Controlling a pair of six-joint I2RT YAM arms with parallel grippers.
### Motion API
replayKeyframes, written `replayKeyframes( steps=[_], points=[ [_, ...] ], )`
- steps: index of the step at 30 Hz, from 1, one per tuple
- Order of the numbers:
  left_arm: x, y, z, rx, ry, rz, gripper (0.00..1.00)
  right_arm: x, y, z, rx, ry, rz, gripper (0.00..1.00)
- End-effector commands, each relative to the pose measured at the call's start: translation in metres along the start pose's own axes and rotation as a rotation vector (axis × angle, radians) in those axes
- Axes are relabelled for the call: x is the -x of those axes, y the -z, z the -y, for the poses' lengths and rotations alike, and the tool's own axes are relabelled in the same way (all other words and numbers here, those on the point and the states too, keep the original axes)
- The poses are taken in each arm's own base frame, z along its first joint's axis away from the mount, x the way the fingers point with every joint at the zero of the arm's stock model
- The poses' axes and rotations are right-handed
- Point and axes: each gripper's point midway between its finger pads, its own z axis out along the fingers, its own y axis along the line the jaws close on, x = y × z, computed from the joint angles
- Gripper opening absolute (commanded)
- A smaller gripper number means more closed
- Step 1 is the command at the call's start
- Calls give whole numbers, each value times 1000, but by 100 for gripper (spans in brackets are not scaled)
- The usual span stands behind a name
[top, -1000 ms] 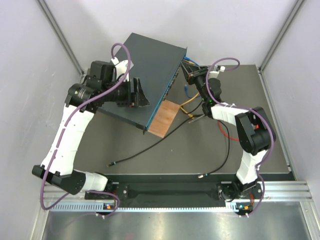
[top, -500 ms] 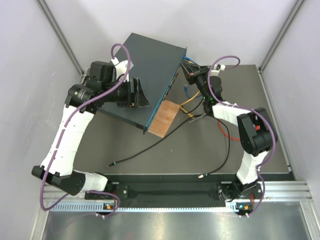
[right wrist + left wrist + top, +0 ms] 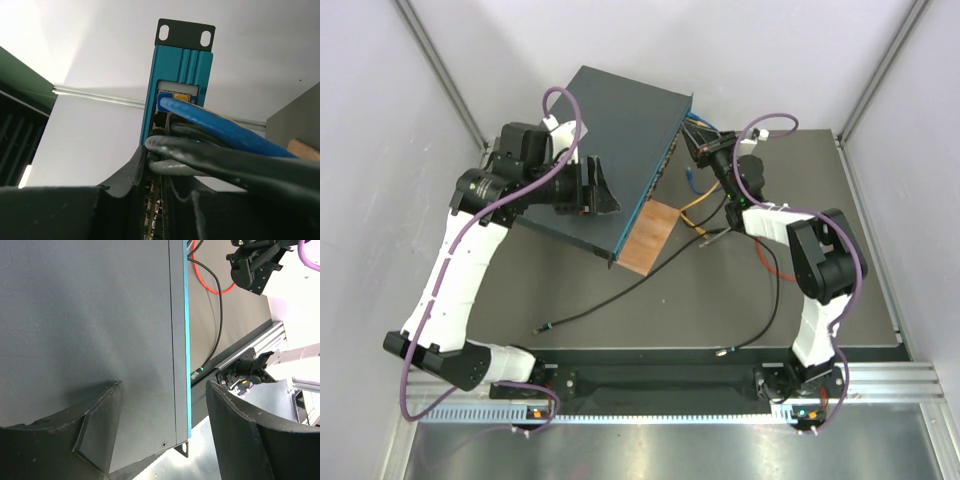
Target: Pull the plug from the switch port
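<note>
The large flat dark blue-grey metal switch (image 3: 620, 130) lies broad face up at the far left of the dark grey worktop (image 3: 870, 190). Its long axis runs diagonally from near the middle of the worktop toward the far right. Its narrow teal port face (image 3: 186, 340) is turned to the right, toward the right arm. At the far end of that face, next to a black mounting ear with two holes (image 3: 185, 34), the endmost socket holds the plug of a thick blue cable (image 3: 210, 120), with a yellow plug (image 3: 183, 97) seated just beside it. Black and grey cables (image 3: 225, 162) leave the sockets further along. The right tool (image 3: 703, 148) sits close against this end among those cables; its fingers are a dark blur, so whether its jaws are closed on any cable cannot be told. The left tool (image 3: 602, 187) is over the switch's top with jaws wide apart, gripping nothing: one finger (image 3: 97, 430) lies on the top face, the other (image 3: 240, 435) hangs short of the teal edge. A small brown rectangular board (image 3: 648, 235) lies just beside the near end of the port face.
</note>
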Motion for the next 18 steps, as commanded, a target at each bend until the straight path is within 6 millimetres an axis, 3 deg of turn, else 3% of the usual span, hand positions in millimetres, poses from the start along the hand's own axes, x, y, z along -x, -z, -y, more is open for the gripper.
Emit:
replayKeyframes(
  steps=[1, 5, 6, 9, 16, 18],
  points=[
    [-5, 5, 0, -4, -13, -3, 72, -24, -3, 3, 13, -7, -96, 0],
    [-5, 4, -1, -2, -14, -2, 72, -25, -1, 8, 47, -44, -103, 0],
    [-5, 4, 0, -4, -14, -3, 72, -24, 0, -1, 101, -56, -104, 0],
    [-6, 5, -1, -1, -12, -1, 72, -24, 0, 1, 115, -98, -110, 2],
    [-5, 7, 1, -8, -13, 4, 72, -30, -5, 8, 18, -21, -136, 0],
    [-6, 6, 1, -9, -14, 2, 72, -30, -5, 18, -74, 30, -139, 0]
  ],
)
